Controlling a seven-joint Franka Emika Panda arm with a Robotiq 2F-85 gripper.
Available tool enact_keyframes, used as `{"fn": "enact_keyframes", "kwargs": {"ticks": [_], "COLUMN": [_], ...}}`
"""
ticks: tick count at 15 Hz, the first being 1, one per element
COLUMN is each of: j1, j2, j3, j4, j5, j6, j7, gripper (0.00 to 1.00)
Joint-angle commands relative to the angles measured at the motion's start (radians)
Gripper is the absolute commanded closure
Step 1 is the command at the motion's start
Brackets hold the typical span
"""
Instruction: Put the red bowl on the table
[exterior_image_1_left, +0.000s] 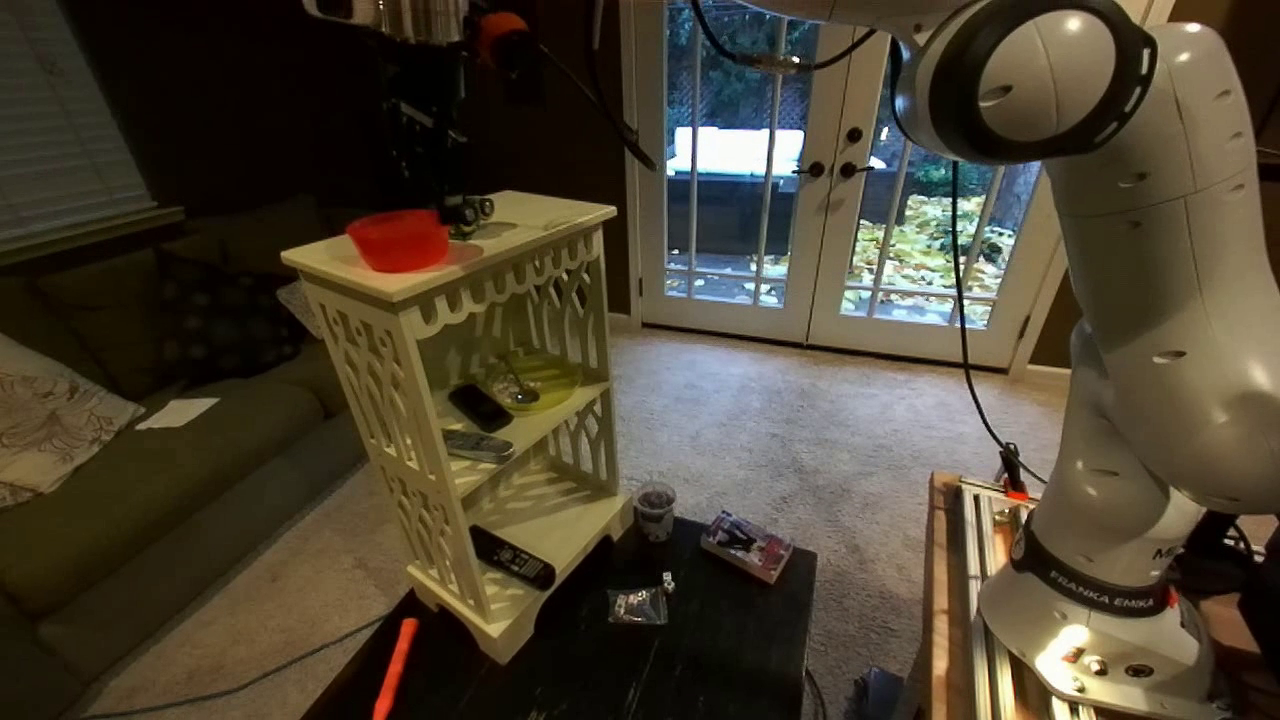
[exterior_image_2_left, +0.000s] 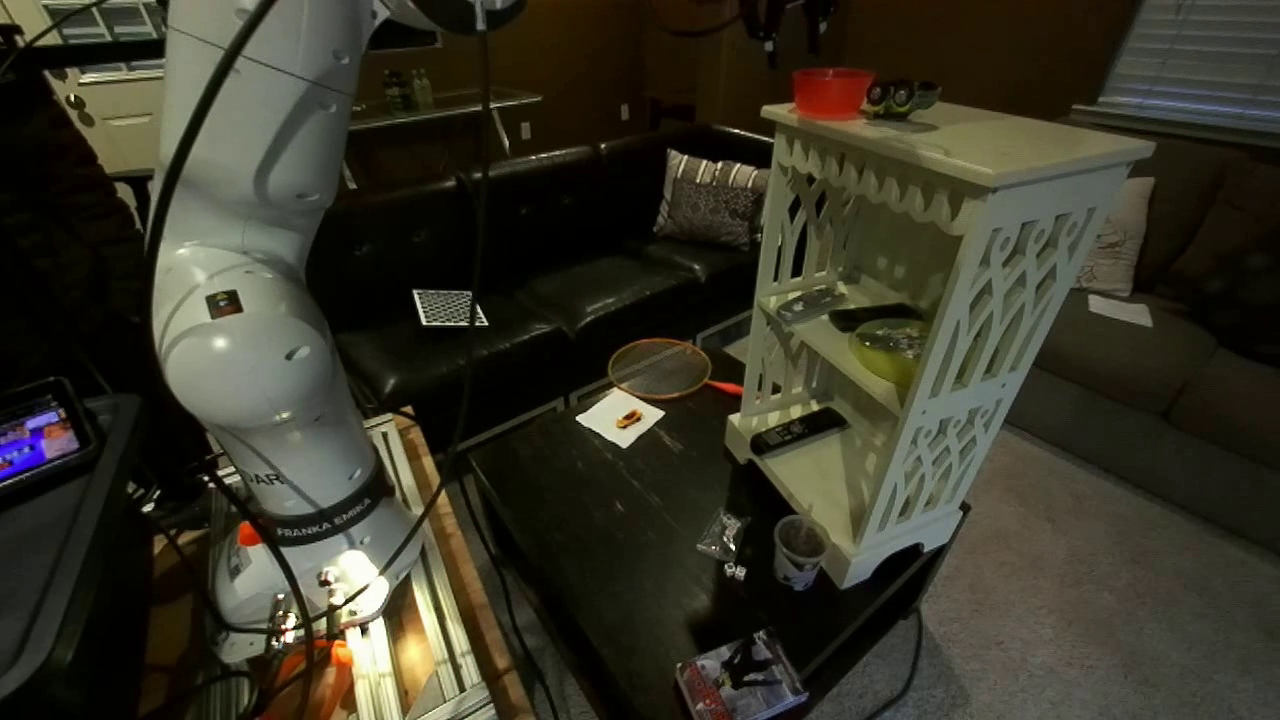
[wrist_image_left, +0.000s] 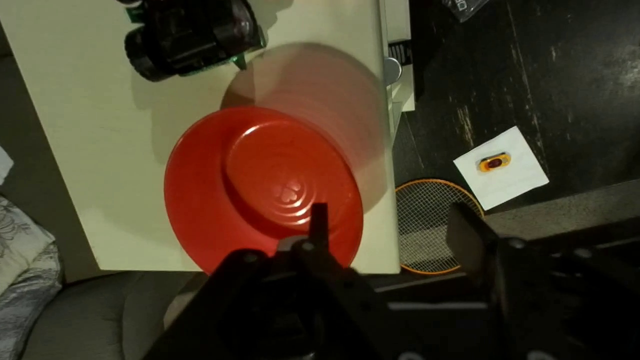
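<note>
The red bowl (exterior_image_1_left: 398, 242) sits upright on top of the cream shelf unit, near a corner of its top; it shows in both exterior views (exterior_image_2_left: 832, 95). In the wrist view the bowl (wrist_image_left: 280, 175) is seen from above and looks empty. My gripper (wrist_image_left: 388, 210) is open with nothing between its fingers. In the wrist view one finger overlaps the bowl's inside near its rim, and the other lies past the shelf's edge. In an exterior view the fingertips (exterior_image_2_left: 793, 45) are above the bowl. The black table (exterior_image_2_left: 600, 510) is low, under the shelf unit; it also shows elsewhere (exterior_image_1_left: 700, 650).
The shelf unit (exterior_image_2_left: 1040, 165) stands on the table. A dark toy vehicle (exterior_image_2_left: 900, 97) is beside the bowl. A yellow-green bowl (exterior_image_1_left: 550, 385) and remotes fill lower shelves. On the table are a cup (exterior_image_2_left: 800, 552), a book (exterior_image_2_left: 740, 680), white paper (exterior_image_2_left: 605, 425) and a racket (exterior_image_2_left: 660, 368).
</note>
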Motion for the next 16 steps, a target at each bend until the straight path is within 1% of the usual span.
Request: {"fn": "enact_keyframes", "kwargs": {"ticks": [1,2,5,6,7,8,9,14,16], "j1": [0.014,0.013,0.013,0.012,0.012,0.012,0.012,0.013,0.013], "j2": [0.063,0.072,0.088,0.09,0.092,0.092,0.092,0.09,0.091], "j3": [0.001,0.002,-0.004,-0.005,-0.006,-0.008,-0.008,-0.012,-0.013], "j4": [0.042,0.043,0.042,0.041,0.041,0.041,0.04,0.043,0.045], "j5": [-0.004,-0.001,-0.007,-0.008,-0.007,-0.009,-0.01,-0.011,-0.011], "j6": [0.045,0.055,0.076,0.078,0.078,0.076,0.074,0.071,0.069], "j7": [0.015,0.015,0.024,0.027,0.029,0.03,0.031,0.031,0.03], "gripper": [0.06,0.01,0.0,0.25,0.25,0.29,0.37,0.73,0.85]}}
